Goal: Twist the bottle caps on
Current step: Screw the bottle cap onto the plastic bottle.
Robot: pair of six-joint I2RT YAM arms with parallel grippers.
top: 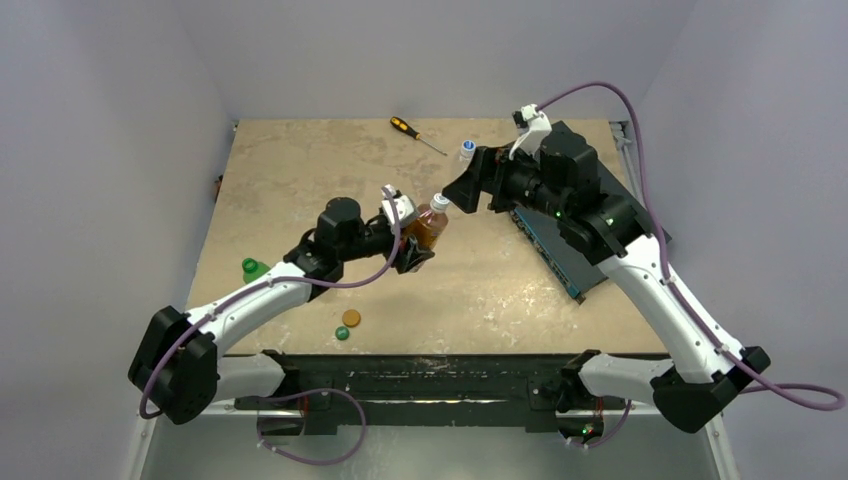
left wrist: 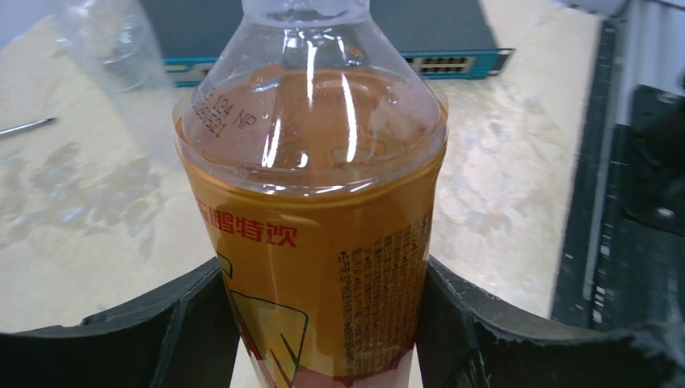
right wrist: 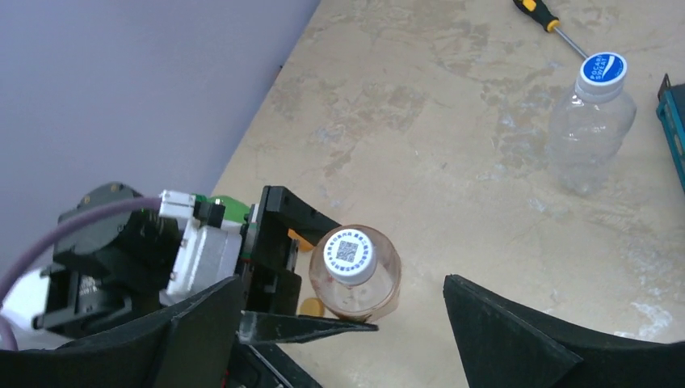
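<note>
The left gripper (top: 418, 250) has its jaws closed partway on the amber bottle (left wrist: 315, 242), whose white cap (right wrist: 350, 255) sits on the neck. The right gripper (right wrist: 343, 283) hangs just above that cap, jaws spread wide and empty. Tightness cannot be told, so the sound course is to centre the right jaws over the cap, close squarely on its rim and turn while the left grip resists. An orange cap (top: 351, 318) and a green cap (top: 342, 333) lie loose on the tabletop (top: 300, 170), near-left of the amber bottle.
</note>
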